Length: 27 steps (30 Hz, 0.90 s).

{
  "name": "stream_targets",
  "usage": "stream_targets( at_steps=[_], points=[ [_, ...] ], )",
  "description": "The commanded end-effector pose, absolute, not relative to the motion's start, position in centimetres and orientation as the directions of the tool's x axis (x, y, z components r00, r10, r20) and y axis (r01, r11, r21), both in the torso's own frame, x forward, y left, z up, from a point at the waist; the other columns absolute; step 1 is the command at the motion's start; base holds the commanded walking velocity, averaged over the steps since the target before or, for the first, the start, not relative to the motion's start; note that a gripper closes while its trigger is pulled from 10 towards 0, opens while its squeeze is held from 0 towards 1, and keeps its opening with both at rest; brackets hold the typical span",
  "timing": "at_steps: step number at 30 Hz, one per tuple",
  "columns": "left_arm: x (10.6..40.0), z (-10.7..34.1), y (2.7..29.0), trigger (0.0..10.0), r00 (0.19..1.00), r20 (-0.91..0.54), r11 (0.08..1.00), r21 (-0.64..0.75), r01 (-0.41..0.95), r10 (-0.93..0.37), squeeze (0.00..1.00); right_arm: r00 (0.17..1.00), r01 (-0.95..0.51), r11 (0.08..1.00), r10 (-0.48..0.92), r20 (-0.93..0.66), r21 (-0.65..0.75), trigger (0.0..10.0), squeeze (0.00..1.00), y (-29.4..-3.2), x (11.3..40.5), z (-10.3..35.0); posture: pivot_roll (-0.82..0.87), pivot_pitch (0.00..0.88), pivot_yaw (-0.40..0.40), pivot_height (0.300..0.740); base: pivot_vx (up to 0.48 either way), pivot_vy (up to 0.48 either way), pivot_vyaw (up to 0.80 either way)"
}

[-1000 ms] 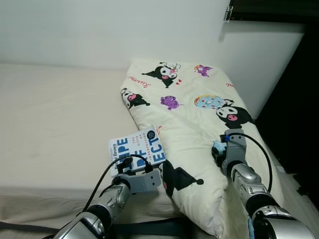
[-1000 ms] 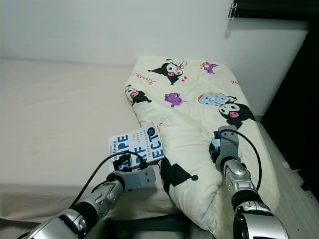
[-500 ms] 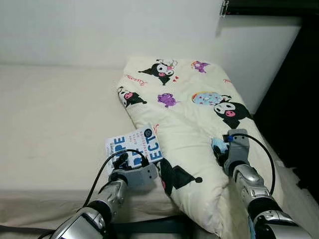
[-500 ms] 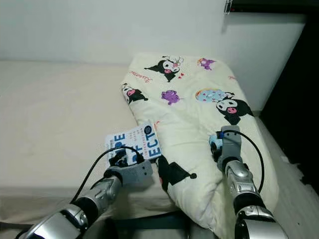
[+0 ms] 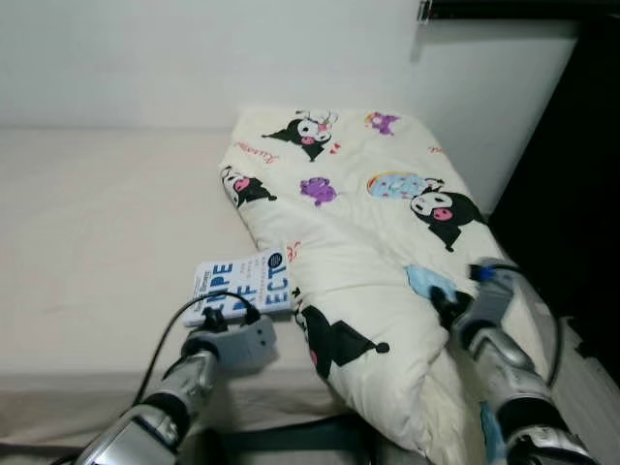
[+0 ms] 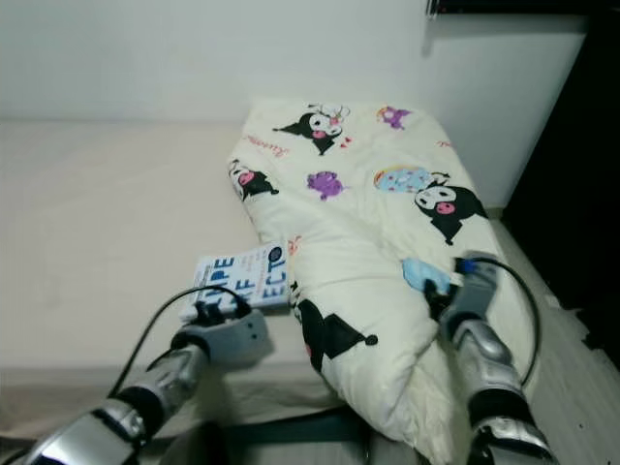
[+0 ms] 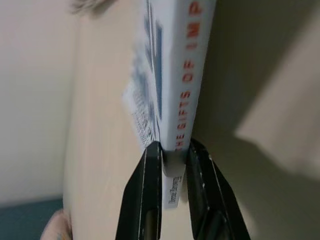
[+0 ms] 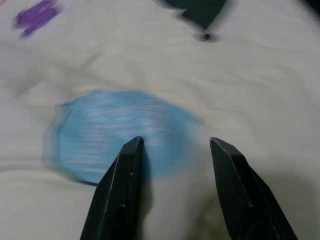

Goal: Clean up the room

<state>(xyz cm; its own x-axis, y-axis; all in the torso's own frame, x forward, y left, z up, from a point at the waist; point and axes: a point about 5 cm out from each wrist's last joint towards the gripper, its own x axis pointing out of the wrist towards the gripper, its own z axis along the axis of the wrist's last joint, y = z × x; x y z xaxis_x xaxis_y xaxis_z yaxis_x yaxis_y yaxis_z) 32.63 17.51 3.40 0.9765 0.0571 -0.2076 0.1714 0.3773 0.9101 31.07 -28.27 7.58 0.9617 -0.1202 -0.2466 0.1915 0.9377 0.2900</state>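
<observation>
Just off the bed [image 5: 87, 223], a white book [image 5: 240, 284] with blue lettering was held up, its far edge touching the folded cartoon-print blanket [image 5: 368, 252] beside it. At the book's near edge the left pincer [image 7: 173, 172] had its two fingers closed tight on the spine, one on each side. Over on the blanket's other flank, the right pincer [image 8: 176, 187] rested on the fabric with its fingers spread wide apart and holding nothing, a light blue printed patch [image 8: 117, 132] just ahead of its tips.
</observation>
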Motion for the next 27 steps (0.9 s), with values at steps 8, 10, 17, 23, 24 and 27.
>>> stream_targets(
  at_steps=[8,10,17,23,24,27],
  points=[
    [33.3,7.4,25.0,0.0,0.927,0.005,0.538,0.814,-0.222,0.375,0.0,0.989,0.012,0.807,0.075,-0.123,0.59,10.0,0.0,-25.6,30.0,7.3,-0.11,0.086,-0.015,0.432,0.0,0.0,0.0],
    [33.2,7.8,26.0,0.0,0.914,0.029,0.538,0.801,-0.264,0.406,0.0,0.991,-0.024,0.792,0.099,-0.089,0.611,10.0,0.0,-25.1,30.0,7.5,-0.1,0.085,-0.017,0.432,0.0,0.0,0.0],
    [32.4,9.2,28.3,0.0,0.871,0.128,0.534,0.745,-0.4,0.474,0.0,0.986,-0.11,0.752,0.164,-0.023,0.65,10.0,1.0,-23.6,31.3,8.9,-0.07,0.071,-0.041,0.432,0.0,0.0,0.0],
    [32.8,11.3,28.8,0.0,0.845,0.227,0.526,0.696,-0.489,0.484,0.0,0.948,-0.247,0.699,0.319,0.016,0.671,10.0,1.0,-20.2,32.9,10.0,-0.05,0.059,-0.056,0.432,0.0,0.0,0.0],
    [33.0,12.2,28.9,0.0,0.835,0.262,0.521,0.68,-0.516,0.485,0.0,0.915,-0.32,0.669,0.401,0.037,0.671,10.0,1.0,-18.5,33.3,10.4,-0.04,0.048,-0.06,0.432,0.0,0.0,0.0],
    [33.6,15.3,29.4,0.0,0.797,0.368,0.502,0.63,-0.592,0.479,0.0,0.744,-0.54,0.535,0.664,0.072,0.65,10.0,1.0,-12.5,33.3,11.3,-0.03,0.04,-0.066,0.432,0.0,0.0,0.0]
  ],
)
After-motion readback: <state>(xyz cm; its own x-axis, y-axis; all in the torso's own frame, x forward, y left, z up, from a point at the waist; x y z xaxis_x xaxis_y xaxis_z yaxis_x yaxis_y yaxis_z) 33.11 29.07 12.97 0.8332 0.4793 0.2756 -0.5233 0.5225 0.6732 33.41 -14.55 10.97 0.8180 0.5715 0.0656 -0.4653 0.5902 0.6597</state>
